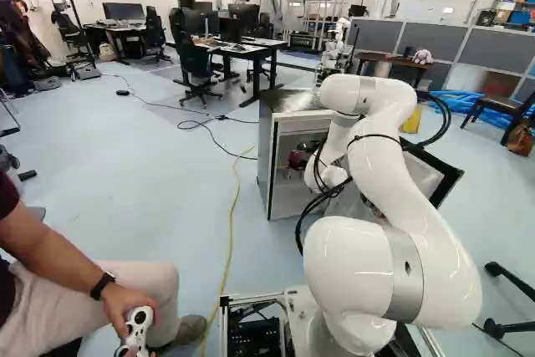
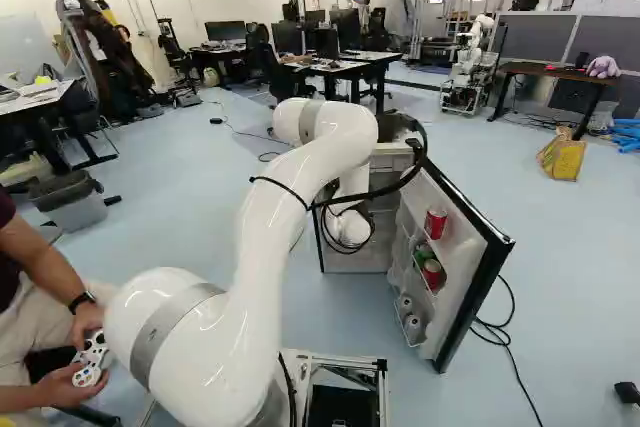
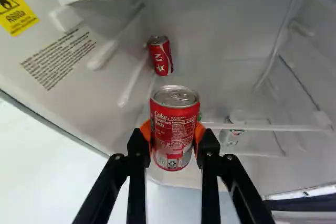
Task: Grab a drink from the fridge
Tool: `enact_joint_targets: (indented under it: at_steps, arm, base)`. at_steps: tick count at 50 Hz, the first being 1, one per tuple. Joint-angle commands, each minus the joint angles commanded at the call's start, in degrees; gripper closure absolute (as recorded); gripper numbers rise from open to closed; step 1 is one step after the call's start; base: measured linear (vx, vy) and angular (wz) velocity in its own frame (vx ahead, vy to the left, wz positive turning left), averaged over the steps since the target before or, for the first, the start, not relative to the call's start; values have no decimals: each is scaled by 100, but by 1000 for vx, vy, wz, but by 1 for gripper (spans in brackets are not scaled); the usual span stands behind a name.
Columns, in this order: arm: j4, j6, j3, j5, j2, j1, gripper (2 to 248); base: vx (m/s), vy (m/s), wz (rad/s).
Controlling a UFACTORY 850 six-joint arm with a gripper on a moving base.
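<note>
Gripper (image 3: 175, 139) holding a shiny cylindrical red can (image 3: 174, 128), orange pads (image 3: 198, 132)

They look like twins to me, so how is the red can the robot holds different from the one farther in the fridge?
The held can is squeezed between orange pads; the back can isn't gripped. The held can shows tiny white print, the back can big white letters and a star. Both are red with silver tops.
</note>
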Motion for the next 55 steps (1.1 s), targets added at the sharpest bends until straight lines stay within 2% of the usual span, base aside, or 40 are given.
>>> enact_joint_targets:
  at_steps: [44, 55]
  arm:
    - [0, 0, 1872, 0, 1519, -512, 153]
    - [0, 0, 2217, 0, 1848, -619, 153]
  base:
    - [0, 0, 0]
    - [0, 0, 0]
